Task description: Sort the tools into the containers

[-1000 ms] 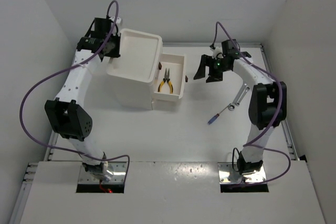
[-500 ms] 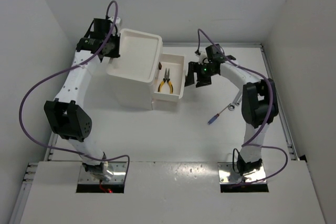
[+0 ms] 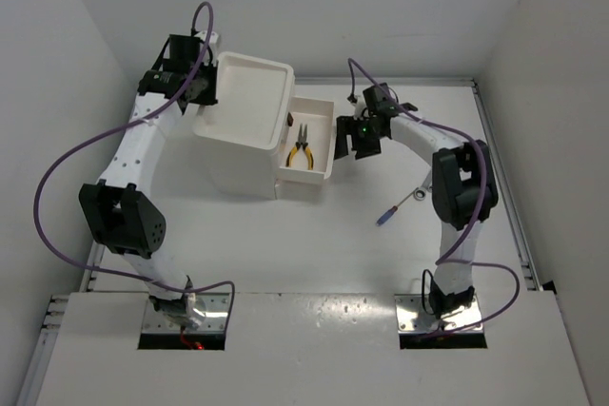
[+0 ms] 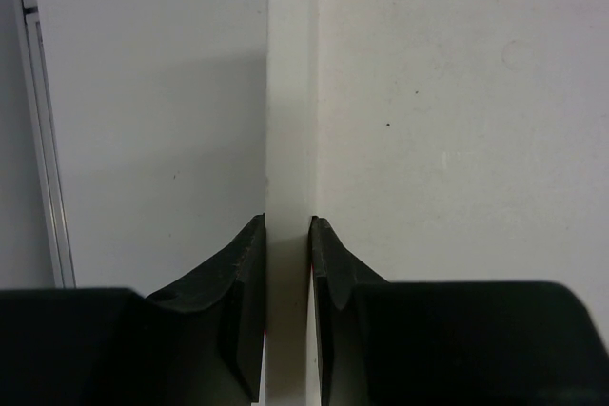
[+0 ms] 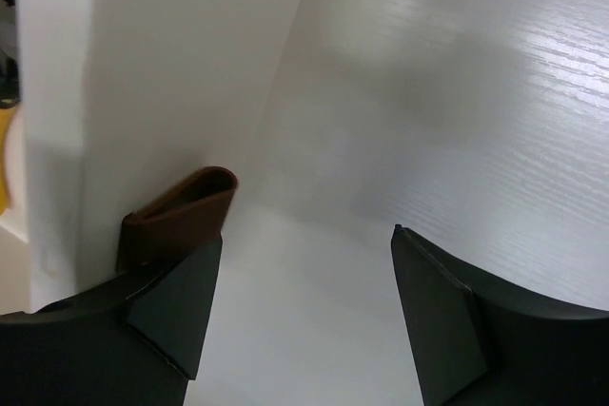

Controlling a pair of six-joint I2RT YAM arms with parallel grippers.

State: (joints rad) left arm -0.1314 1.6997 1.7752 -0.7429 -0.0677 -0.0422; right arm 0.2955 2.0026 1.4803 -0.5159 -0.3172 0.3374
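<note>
The yellow-handled pliers (image 3: 302, 148) are lying inside a pulled-out drawer (image 3: 306, 176), which is jutting rightward from the white drawer unit (image 3: 233, 164) in the upper middle of the overhead view. One tool, then, is sitting in a container.

At the drawer's right-hand front, the right gripper (image 3: 354, 137) is hovering with its jaws spread and nothing between them. In its wrist view the brown knob (image 5: 181, 208) is standing at the lower left, right against the left finger rather than in the gap.

At the upper left, the left gripper (image 3: 202, 83) is clamping the rim of the unit's tray top, apparently steadying the box.

Further out, the blue-handled screwdriver (image 3: 384, 219) is lying on the table (image 3: 314, 244) at centre right, well apart from the unit and waiting to be sorted. A silver tip beside it is probably a wrench. The green-handled screwdriver is not showing anywhere, so I am judging the job as early, with most tools left.
</note>
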